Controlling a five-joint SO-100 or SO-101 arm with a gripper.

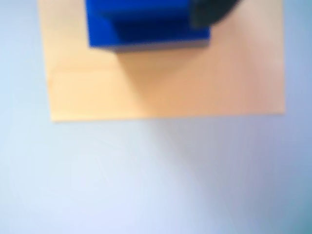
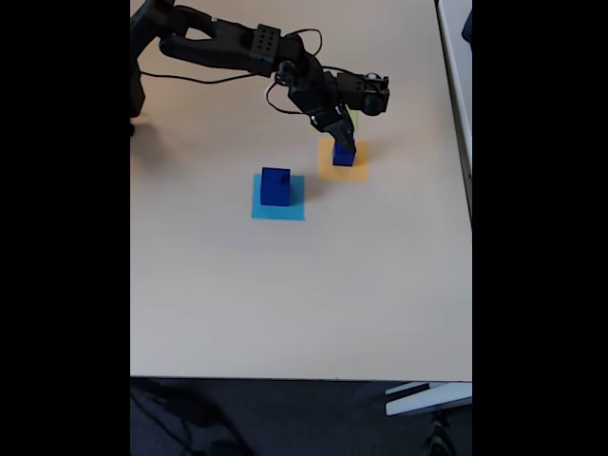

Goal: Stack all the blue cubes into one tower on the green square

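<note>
In the fixed view my gripper (image 2: 341,142) reaches down onto a small blue cube (image 2: 343,156) that stands on the orange square (image 2: 353,172). The blurred wrist view shows this blue cube (image 1: 146,24) at the top edge over the orange square (image 1: 165,83), with one dark finger (image 1: 214,12) at its right corner. I cannot tell whether the jaws grip it. A larger blue cube (image 2: 275,187) stands on the light blue square (image 2: 285,211). A sliver of the green square (image 2: 353,118) peeks out behind the arm.
The arm (image 2: 237,46) comes in from the upper left of the fixed view, with cables along it. The pale table (image 2: 285,304) stretches wide toward its front edge. A second tabletop edge (image 2: 456,57) lies at the right.
</note>
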